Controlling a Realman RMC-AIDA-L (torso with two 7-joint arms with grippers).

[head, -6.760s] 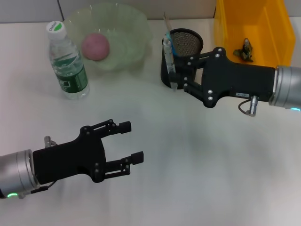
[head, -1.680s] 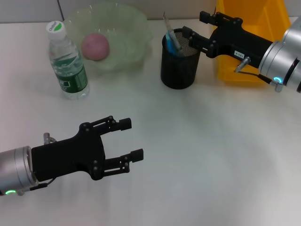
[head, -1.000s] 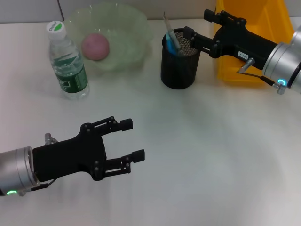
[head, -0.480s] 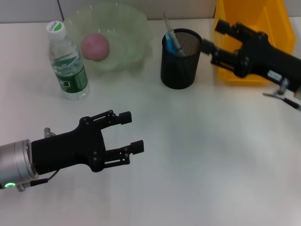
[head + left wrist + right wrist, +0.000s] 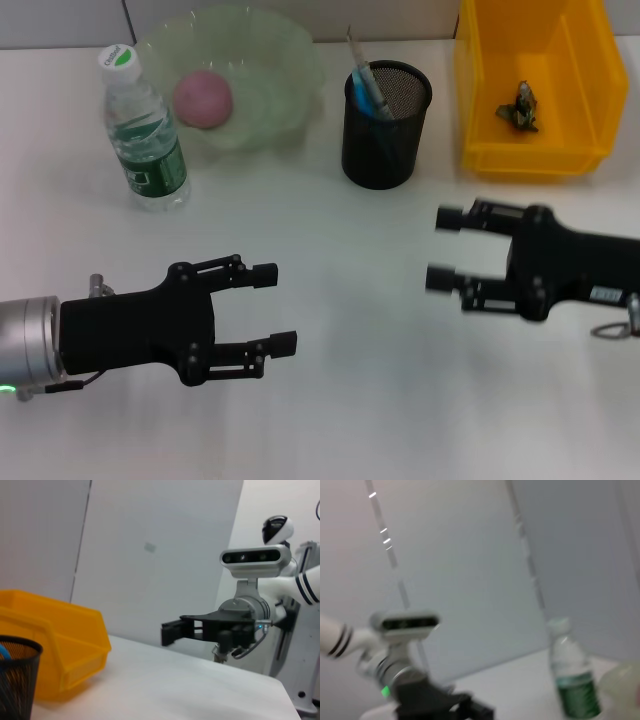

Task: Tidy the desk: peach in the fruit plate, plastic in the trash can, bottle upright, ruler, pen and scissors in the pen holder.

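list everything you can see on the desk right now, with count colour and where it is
water bottle: one, clear with green label and cap, upright at far left
fruit plate: one, pale green translucent, far side beside the bottle
peach: one, pink, inside the fruit plate
pen holder: one, black mesh, far centre, with blue-tipped items standing in it
trash can: one, yellow bin, far right
plastic scrap: one, dark, inside the bin
left gripper: black, open, over the near left
right gripper: black, open, over the near right
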